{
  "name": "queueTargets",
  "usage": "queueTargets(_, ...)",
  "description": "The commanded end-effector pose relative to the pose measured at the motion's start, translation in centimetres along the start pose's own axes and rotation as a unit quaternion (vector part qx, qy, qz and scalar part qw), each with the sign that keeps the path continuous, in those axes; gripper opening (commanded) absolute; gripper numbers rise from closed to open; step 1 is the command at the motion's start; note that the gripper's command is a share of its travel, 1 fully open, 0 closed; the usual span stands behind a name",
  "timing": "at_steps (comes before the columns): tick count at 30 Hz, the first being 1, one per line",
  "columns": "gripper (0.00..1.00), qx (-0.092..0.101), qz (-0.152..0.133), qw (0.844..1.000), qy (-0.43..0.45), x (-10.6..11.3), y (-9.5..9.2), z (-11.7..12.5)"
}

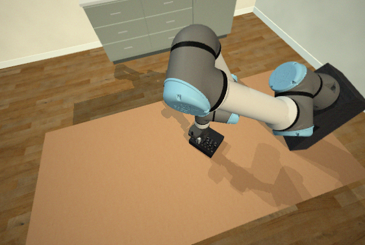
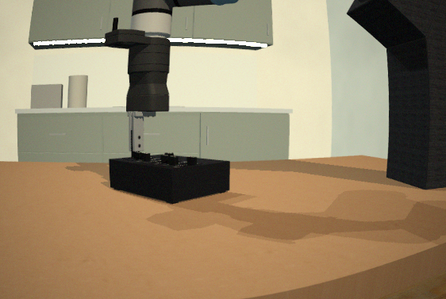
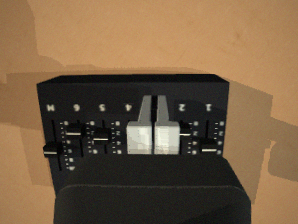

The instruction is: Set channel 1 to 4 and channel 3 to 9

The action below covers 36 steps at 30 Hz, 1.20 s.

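The lighting desk (image 1: 206,141) is a small black box standing on the table; it also shows in the exterior view (image 2: 170,178) and in the wrist view (image 3: 136,129). It has several faders in a row. My gripper (image 3: 154,109) is shut and points straight down, its tips on the desk top at channel 3's slot, hiding that cap. It also shows in the top and exterior views (image 1: 198,140) (image 2: 136,151). Channel 1's cap (image 3: 210,151) sits low on its scale. Channel 2's cap (image 3: 185,136) is right beside the fingers. Channel 5's cap (image 3: 100,137) and channel 6's cap (image 3: 73,132) lie to the left.
The arm's black base block (image 1: 328,110) stands at the table's right edge. A grey cabinet (image 1: 162,13) stands on the floor beyond the table, well away.
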<state>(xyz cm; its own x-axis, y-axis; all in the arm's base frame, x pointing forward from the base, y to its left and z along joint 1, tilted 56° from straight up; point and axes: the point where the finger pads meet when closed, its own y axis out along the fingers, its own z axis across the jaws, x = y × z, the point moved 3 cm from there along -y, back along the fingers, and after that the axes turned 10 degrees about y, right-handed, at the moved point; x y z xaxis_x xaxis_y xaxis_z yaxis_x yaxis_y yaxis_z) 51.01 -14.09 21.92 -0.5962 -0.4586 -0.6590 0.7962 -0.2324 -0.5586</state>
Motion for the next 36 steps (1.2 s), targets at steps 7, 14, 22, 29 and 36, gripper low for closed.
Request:
queueTargets(7, 0.00, 0.002, 0.002, 1.000, -0.001, -0.3, -0.1, 0.2)
queueTargets(14, 0.00, 0.002, 0.002, 1.000, -0.001, -0.3, 0.0, 0.2)
queueTargets(22, 0.00, 0.002, 0.002, 1.000, -0.001, -0.3, 0.5, 0.2)
queueTargets(29, 0.00, 0.002, 0.002, 1.000, -0.001, -0.3, 0.9, 0.2)
queueTargets(36, 0.00, 0.002, 0.002, 1.000, -0.001, -0.3, 1.1, 0.2)
